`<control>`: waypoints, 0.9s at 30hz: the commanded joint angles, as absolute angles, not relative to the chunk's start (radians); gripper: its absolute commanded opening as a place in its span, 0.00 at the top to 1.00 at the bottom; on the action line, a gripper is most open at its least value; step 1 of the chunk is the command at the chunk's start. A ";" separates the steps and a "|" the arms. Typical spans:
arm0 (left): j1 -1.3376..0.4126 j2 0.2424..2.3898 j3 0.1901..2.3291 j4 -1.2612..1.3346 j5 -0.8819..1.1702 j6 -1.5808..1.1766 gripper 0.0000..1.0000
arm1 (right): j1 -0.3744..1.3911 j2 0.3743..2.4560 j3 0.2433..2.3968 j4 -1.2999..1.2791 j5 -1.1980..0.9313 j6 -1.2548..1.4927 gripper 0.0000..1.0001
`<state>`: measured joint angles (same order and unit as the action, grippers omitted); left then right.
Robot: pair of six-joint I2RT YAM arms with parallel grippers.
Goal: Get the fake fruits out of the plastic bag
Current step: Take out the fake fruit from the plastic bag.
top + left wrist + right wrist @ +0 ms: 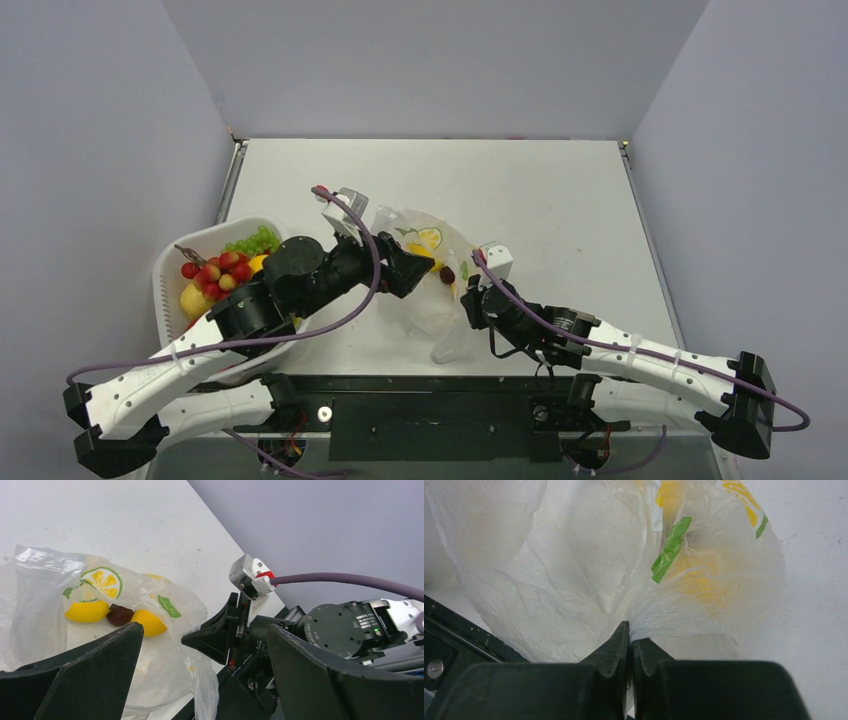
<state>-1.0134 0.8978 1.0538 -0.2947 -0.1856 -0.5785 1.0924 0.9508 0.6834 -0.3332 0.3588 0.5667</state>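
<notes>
The transparent plastic bag (425,290) with lemon print lies at the table's middle. In the left wrist view the plastic bag (165,630) holds two yellow fake fruits (87,611) (148,622) and a dark red one (120,615). My left gripper (425,272) hovers over the bag's left side; its gripper (202,650) is open and empty. My right gripper (470,298) is shut on the bag's film; in the right wrist view the gripper (630,639) pinches a fold of the bag (589,565).
A white oval basket (172,270) at the left holds red, green and yellow fake fruits (225,268). The left arm lies over its near rim. The table's front rail (430,385) runs just below the bag.
</notes>
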 commanded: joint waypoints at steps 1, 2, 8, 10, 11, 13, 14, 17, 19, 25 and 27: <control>-1.013 0.921 1.114 -0.417 -0.084 -0.527 0.07 | 1.086 0.955 0.702 -0.290 0.359 0.563 1.00; -1.011 0.942 1.113 -0.419 -0.050 -0.529 0.07 | 1.086 0.956 0.701 -0.286 0.356 0.564 1.00; -1.012 1.079 1.038 -0.292 0.018 -0.666 0.20 | 1.087 0.959 0.703 -0.283 0.348 0.577 1.00; -1.012 1.131 1.019 -0.246 0.012 -0.700 0.30 | 1.087 0.952 0.696 -0.281 0.353 0.583 1.00; -1.012 1.147 1.012 -0.226 -0.035 -0.718 0.34 | 1.088 0.942 0.693 -0.281 0.360 0.587 1.00; -1.013 1.198 1.002 -0.217 -0.109 -0.737 0.42 | 1.087 0.929 0.687 -0.284 0.365 0.593 1.00; -1.013 1.207 0.983 -0.201 -0.134 -0.753 0.43 | 1.087 0.922 0.684 -0.287 0.367 0.595 1.00; -1.011 1.242 0.947 -0.169 -0.231 -0.785 0.50 | 1.086 0.911 0.679 -0.295 0.374 0.596 1.00; -1.009 1.258 0.921 -0.154 -0.284 -0.815 0.53 | 1.085 0.908 0.676 -0.299 0.376 0.597 1.00; -0.988 1.268 0.869 -0.118 -0.440 -0.918 0.54 | 1.086 0.899 0.671 -0.300 0.379 0.591 1.00; -0.971 1.288 0.866 -0.114 -0.462 -0.950 0.52 | 1.086 0.902 0.672 -0.299 0.379 0.589 1.00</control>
